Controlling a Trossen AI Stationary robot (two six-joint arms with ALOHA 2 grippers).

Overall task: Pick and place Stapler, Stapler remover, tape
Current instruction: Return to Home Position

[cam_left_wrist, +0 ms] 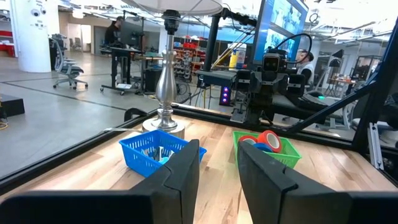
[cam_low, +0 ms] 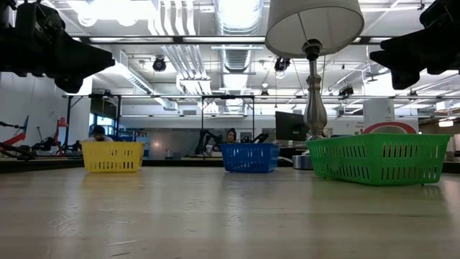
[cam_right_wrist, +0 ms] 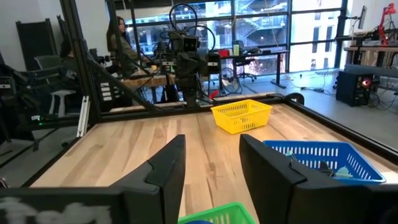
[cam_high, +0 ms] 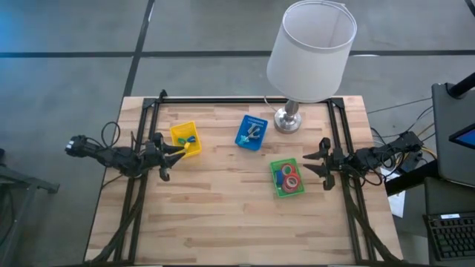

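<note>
Tape rolls point(cam_high: 289, 179), several red and one blue, lie inside the green basket point(cam_high: 300, 191), right of centre on the wooden table point(cam_high: 223, 222) in the high view.

Left gripper point(cam_high: 175, 157): at the table's left edge, mid-height in the high view, pointing toward the centre. Its tips overlap the lower edge of the yellow basket in that view. The low view shows it as a dark shape at upper left, raised above the table top. Its two fingers point(cam_left_wrist: 184, 171) stand apart with a clear gap, and nothing is held between them.

Yellow basket point(cam_high: 185, 139): left of centre, in the upper half of the table. It contains small blue and green items whose type cannot be told.

Blue basket point(cam_high: 251, 132): near the centre, level with the yellow basket. It contains a pale grey item.

Table lamp point(cam_high: 310, 48): white shade at upper centre-right. Its metal base point(cam_high: 288, 120) stands just right of the blue basket.

Green basket: below the lamp base in the high view, between the table's centre and the right gripper.

Right gripper point(cam_high: 310, 164): at the table's right edge, facing the left gripper, near the green basket but apart from it. Its fingers point(cam_right_wrist: 165, 168) are spread and grip nothing.
</note>
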